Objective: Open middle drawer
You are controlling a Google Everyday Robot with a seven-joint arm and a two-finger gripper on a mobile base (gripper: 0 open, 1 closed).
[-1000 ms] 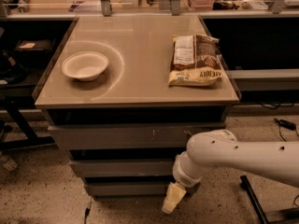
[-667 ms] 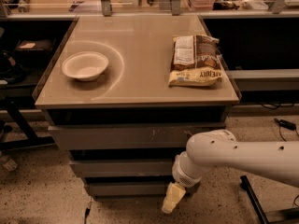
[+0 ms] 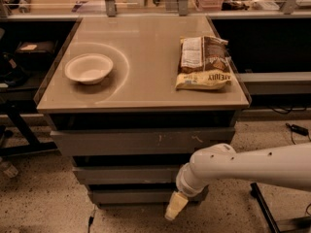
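Robotics lab: speckled hard floor, loose cables, cluttered benches behind a grey drawer cabinet, gripper low before the cabinet's bottom front.

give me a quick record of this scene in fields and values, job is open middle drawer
middle drawer: plain grey front, no interior showing, not yet pulled out
end effector: low at the cabinet's front right, below the middle drawer front, beside the bottom drawer
contact: cannot tell
arm: white, reaches in from the right
top drawer: grey front with white scratch marks
cabinet top: white bowl on the left, snack bag on the right
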